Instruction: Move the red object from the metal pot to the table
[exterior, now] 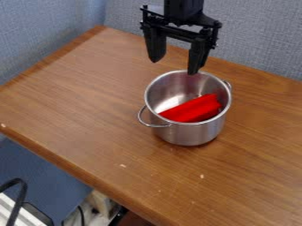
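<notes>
Wooden bench (pixel 71 97) carries metal pot (pixel 189 125); red object (pixel 192 109) lies tilted inside it. Pincer (pixel 175 55) hangs above pot's far rim, fully open, empty.

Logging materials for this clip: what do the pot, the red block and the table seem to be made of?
Pot: looks like polished steel, with a bright reflective wall and rim.
Red block: smooth, glossy, uniform red; probably plastic, possibly painted wood.
Table: brown wood or wood veneer, with visible grain lines and a satin sheen.
</notes>
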Robot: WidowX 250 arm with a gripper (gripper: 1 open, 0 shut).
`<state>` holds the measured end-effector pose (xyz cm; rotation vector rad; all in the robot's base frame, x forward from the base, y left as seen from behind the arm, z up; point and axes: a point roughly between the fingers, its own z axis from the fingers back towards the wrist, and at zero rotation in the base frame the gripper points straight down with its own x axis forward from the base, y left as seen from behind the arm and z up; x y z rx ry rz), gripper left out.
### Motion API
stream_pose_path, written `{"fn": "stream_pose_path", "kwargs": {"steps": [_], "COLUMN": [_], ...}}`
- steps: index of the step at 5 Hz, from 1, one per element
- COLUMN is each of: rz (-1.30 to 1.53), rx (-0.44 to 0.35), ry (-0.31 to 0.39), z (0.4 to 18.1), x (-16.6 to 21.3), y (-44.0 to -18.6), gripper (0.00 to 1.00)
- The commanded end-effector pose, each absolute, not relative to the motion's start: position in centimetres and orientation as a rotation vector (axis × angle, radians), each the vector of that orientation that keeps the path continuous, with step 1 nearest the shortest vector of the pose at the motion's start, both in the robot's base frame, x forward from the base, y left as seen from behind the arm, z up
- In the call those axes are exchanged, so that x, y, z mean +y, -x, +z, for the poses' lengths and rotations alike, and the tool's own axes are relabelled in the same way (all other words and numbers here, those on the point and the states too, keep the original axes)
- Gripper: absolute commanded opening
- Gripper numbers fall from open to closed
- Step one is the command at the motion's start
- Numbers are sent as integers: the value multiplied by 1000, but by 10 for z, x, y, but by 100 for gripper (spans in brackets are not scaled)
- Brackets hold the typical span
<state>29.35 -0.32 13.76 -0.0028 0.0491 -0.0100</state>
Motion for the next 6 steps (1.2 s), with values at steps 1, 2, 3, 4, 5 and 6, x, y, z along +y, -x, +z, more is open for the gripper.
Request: {"fn": "stream_pose_path", "kwargs": {"steps": [1, 2, 3, 4, 5, 6], "rz": [-7, 6, 13, -69, -133, -76], "rx": [69, 90, 78, 62, 66, 66], "ry": [1, -3, -10, -25, -24, -17], "z": [126, 97, 68, 49, 38, 46], "x": [-9, -21, -39, -31, -17, 7], "y": [-294, -289, -284, -274, -262, -262], "gripper": [100, 100, 100, 100, 0, 0]}}
